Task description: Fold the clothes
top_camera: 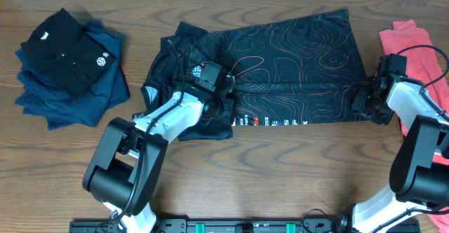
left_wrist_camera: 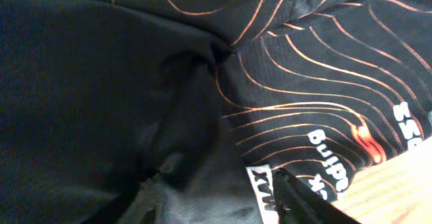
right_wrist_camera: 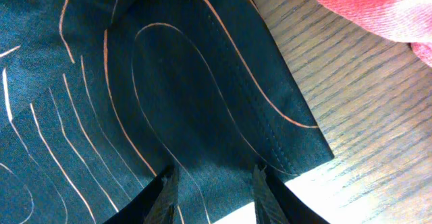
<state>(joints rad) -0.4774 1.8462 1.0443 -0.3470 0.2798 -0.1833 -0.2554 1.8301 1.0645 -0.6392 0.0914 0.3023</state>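
Observation:
The black jersey (top_camera: 295,57) with thin orange contour lines lies spread across the middle of the table, its lower part folded up along a band of white lettering. My left gripper (top_camera: 223,105) rests on its left part near the sleeve. In the left wrist view its fingers (left_wrist_camera: 297,200) stand apart, with rumpled dark cloth (left_wrist_camera: 202,116) between them. My right gripper (top_camera: 366,101) sits at the jersey's lower right corner. Its fingers (right_wrist_camera: 169,190) straddle the hemmed edge (right_wrist_camera: 270,109), apart, with flat cloth between them.
A coral-red shirt (top_camera: 414,50) lies at the right edge, close to my right arm, and shows in the right wrist view (right_wrist_camera: 378,8). A black polo (top_camera: 66,50) tops a pile of navy garments (top_camera: 98,96) at the far left. Bare wood (top_camera: 280,170) runs along the front.

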